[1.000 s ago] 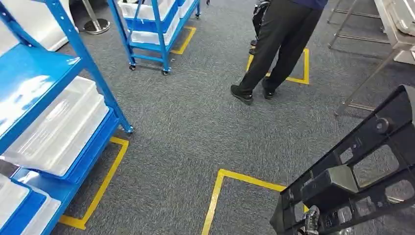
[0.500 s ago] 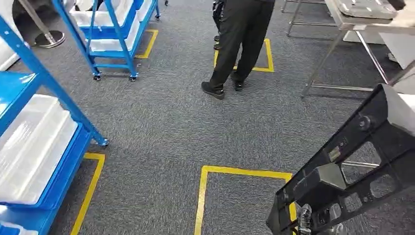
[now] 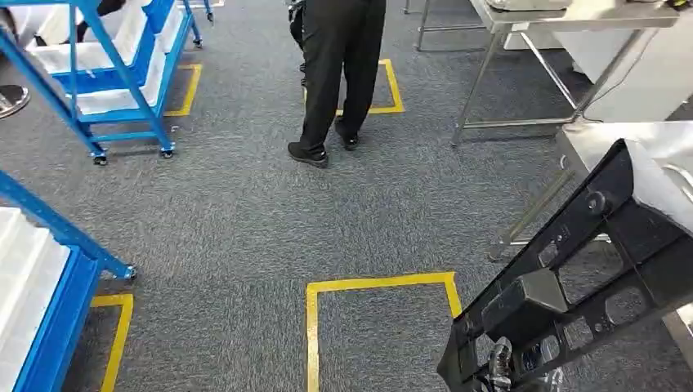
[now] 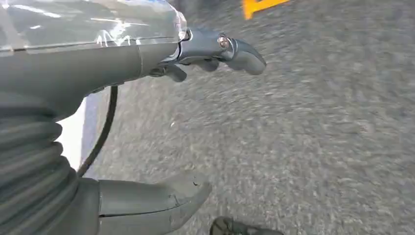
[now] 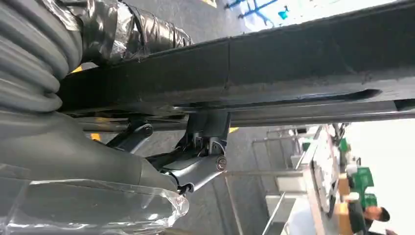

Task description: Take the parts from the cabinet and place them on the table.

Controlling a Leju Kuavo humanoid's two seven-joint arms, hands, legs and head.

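A long black plastic part (image 3: 572, 278) with several cut-outs slants up across the lower right of the head view. My right hand (image 3: 500, 369) grips its lower end at the bottom edge. In the right wrist view the fingers (image 5: 195, 169) wrap under the dark bar of the part (image 5: 293, 63). A steel table (image 3: 601, 139) with a pale cover stands at the far right, just behind the part's upper end. My left hand (image 4: 122, 63) hangs over grey carpet, thumb and fingers apart, holding nothing. The blue cabinet (image 3: 49, 286) with white trays sits at the left edge.
A person in black trousers (image 3: 339, 65) stands ahead on the carpet. A second steel table (image 3: 572, 16) is behind at the upper right. A blue wheeled rack (image 3: 122, 73) stands at the upper left. Yellow tape (image 3: 380, 284) marks a square on the floor before me.
The camera has turned to the right: cabinet, rack and person slid left in the picture and the steel table came into view. The black part stays in my right hand.
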